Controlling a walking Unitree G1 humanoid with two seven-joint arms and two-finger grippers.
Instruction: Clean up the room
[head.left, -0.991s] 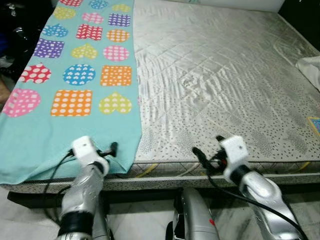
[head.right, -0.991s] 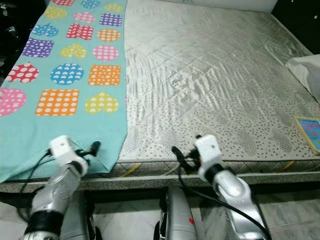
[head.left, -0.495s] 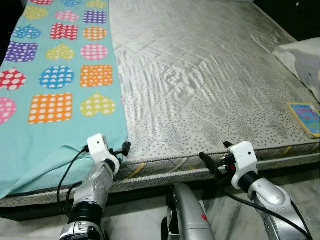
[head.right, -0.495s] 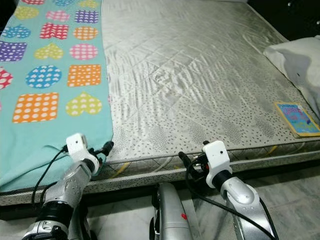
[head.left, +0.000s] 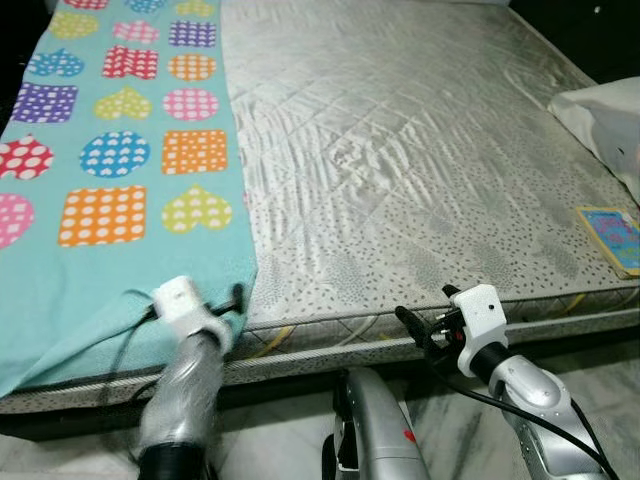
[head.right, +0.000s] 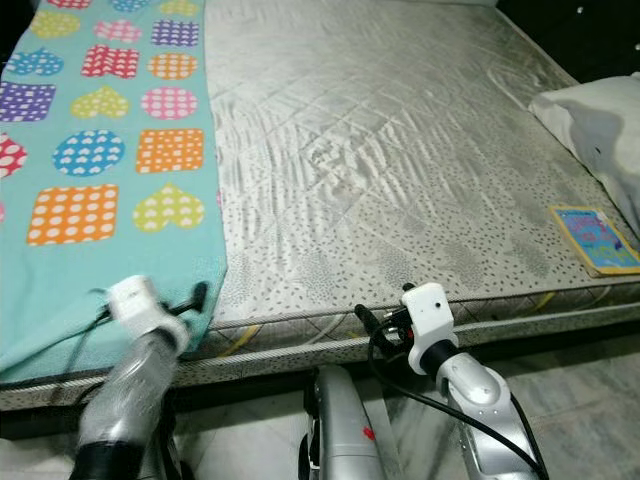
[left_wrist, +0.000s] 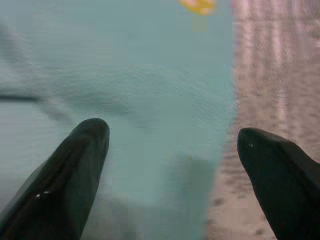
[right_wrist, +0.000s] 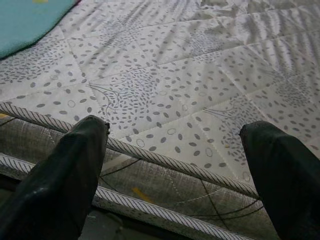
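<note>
I am looking down at a bare mattress (head.left: 420, 170) with a teal patterned blanket (head.left: 120, 180) lying along its left side, its long axis running from the near edge to the far end. I am holding the left gripper (left_wrist: 170, 150) right at the blanket's near right corner, fingers spread wide, with the teal cloth lying between and just beyond them. The right gripper (right_wrist: 175, 150) is hovering at the mattress's near edge, well right of the blanket, fingers also wide and empty. The left arm is plainly the nearer one, so I judge that corner is the next grasp. A booklet (head.left: 612, 238) and a white pillow (head.left: 600, 115) are lying at the right side.
</note>
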